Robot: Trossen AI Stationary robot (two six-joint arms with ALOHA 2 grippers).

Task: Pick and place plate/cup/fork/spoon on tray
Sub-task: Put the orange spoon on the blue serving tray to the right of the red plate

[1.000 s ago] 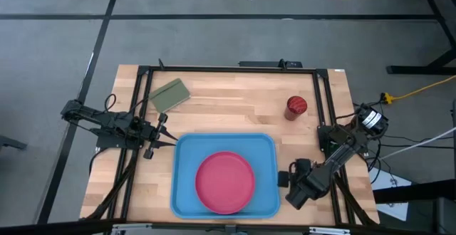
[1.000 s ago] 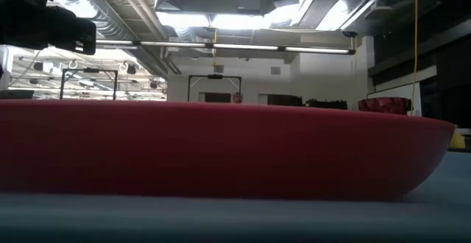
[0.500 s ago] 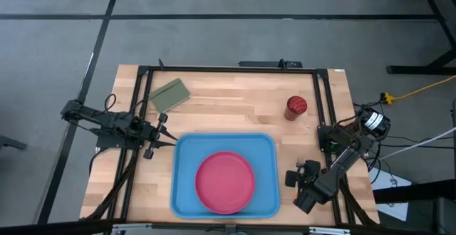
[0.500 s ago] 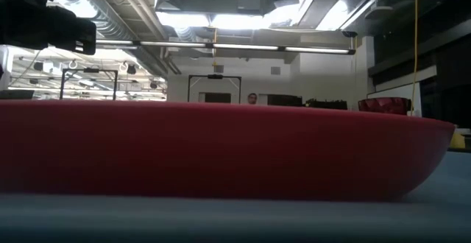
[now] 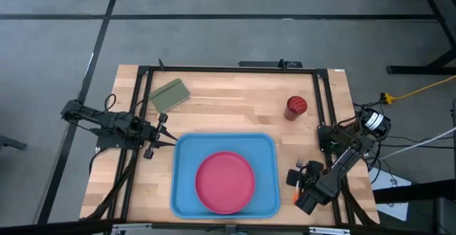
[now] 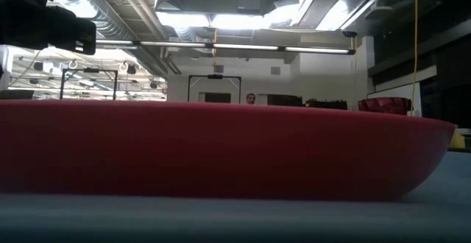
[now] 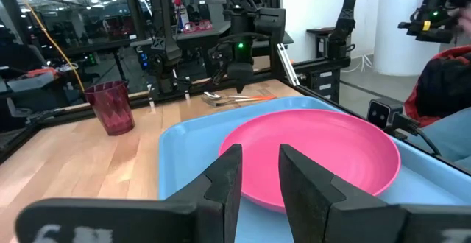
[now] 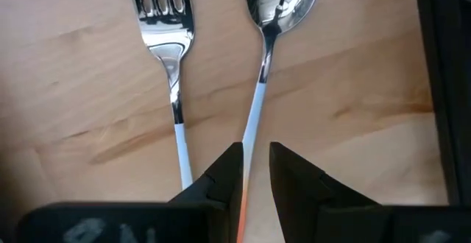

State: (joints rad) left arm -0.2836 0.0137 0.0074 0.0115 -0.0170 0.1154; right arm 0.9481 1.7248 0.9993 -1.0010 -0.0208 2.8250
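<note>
The pink-red plate (image 5: 225, 181) lies flat in the light-blue tray (image 5: 187, 149) at the table's near middle. The dark red cup (image 5: 296, 106) stands upright on the wood at the far right. Fork (image 8: 168, 48) and spoon (image 8: 274, 11) lie side by side on the wood just right of the tray. My right gripper (image 8: 250, 155) points down over them, open, its fingers on either side of the spoon's handle (image 8: 254, 114). I see no touch. My left gripper (image 7: 257, 188) waits open and level at the tray's far left corner.
An olive-green pad (image 5: 169, 95) lies at the far left of the table. Black frame rails (image 5: 320, 100) run along the table's far, left and right sides. Bare wood lies between the pad and the cup. In the low view the plate (image 6: 221, 151) fills the picture.
My right gripper has shifted a little toward the table's right edge, away from the tray's rim, and rolled about its downward line. It has stood still for the last half second. Its finger gap looks the same.
</note>
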